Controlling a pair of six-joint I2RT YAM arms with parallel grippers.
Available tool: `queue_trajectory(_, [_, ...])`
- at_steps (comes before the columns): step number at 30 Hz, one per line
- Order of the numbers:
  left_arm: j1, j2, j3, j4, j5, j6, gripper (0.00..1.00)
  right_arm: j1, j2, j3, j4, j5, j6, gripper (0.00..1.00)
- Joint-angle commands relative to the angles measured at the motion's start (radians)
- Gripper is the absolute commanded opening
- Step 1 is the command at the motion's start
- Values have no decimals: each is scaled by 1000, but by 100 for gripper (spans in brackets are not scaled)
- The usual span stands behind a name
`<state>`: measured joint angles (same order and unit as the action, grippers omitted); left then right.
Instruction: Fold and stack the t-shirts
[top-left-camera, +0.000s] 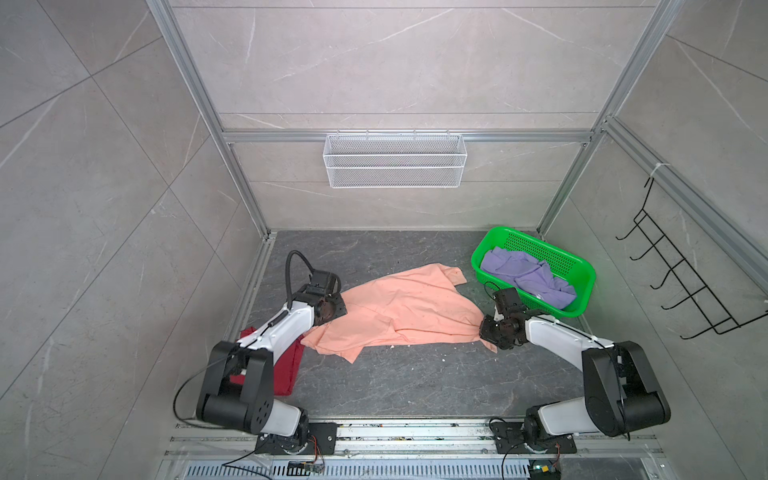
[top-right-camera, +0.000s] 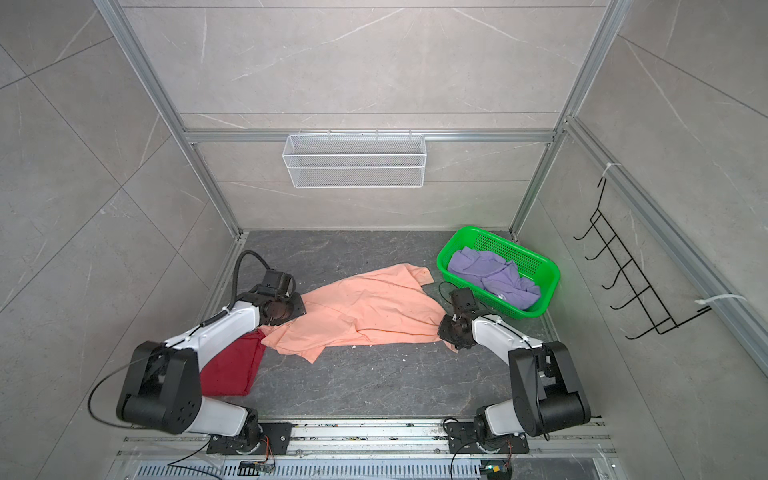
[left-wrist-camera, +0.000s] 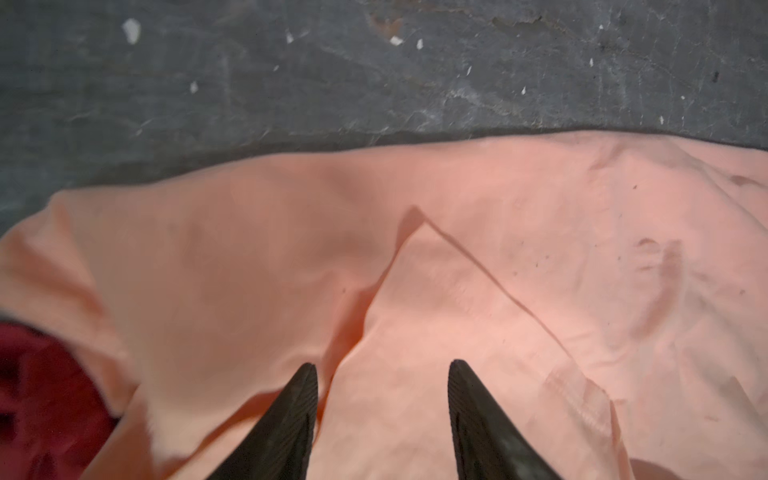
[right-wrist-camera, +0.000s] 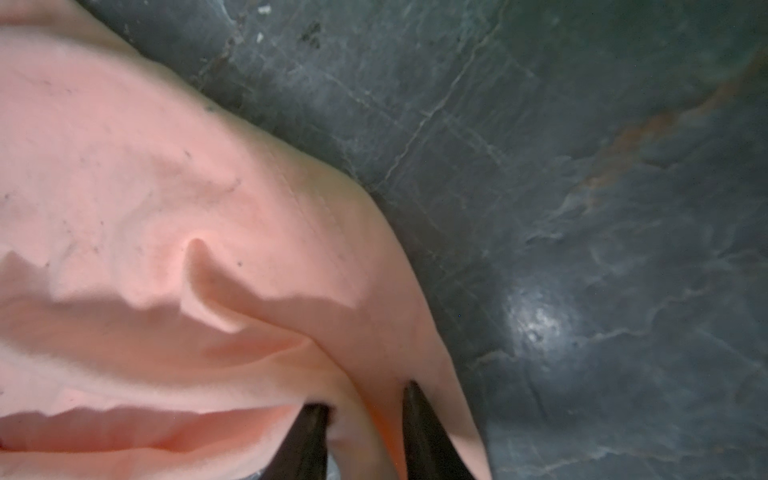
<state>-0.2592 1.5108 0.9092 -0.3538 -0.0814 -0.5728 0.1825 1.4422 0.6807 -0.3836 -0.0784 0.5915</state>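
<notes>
Look to the far right corner: a green perforated basket (top-left-camera: 540, 249) sits on the dark stone tabletop (top-left-camera: 415, 382). You'll find a white wire basket (top-left-camera: 395, 160) hung on the far wall's rail and a black hook rack (top-left-camera: 690, 271) on the right wall.

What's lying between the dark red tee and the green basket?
The peach-orange t-shirt, spread and rumpled, spans most of the stretch from the dark red t-shirt toward the green basket. Clear in both top views.
</notes>
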Motion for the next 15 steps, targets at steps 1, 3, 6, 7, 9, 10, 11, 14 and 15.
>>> queue_trajectory(1, [2,82,73,108,45,51,51,-8,-8,-18,-38,23,9,34])
queue_trajectory(3, [3,144,113,113,37,56,48,-7,-13,-28,-33,20,19,34])
queue_trajectory(6, [3,209,158,99,21,64,45,-7,-27,-38,-33,23,25,34])
queue_trajectory(7, [3,221,165,97,14,66,43,-8,-33,-39,-36,26,27,34])
queue_trajectory(9, [3,238,169,100,8,73,42,-8,-40,-39,-44,34,25,34])
queue_trajectory(10, [3,243,166,107,6,76,42,-8,-42,-37,-47,36,24,35])
queue_trajectory(11, [3,248,163,110,8,82,42,-7,-42,-37,-50,38,24,35])
queue_trajectory(14, [3,262,155,110,12,87,43,-8,-42,-33,-55,40,22,35])
queue_trajectory(15, [3,265,148,118,24,86,42,-9,-43,-32,-56,40,22,35])
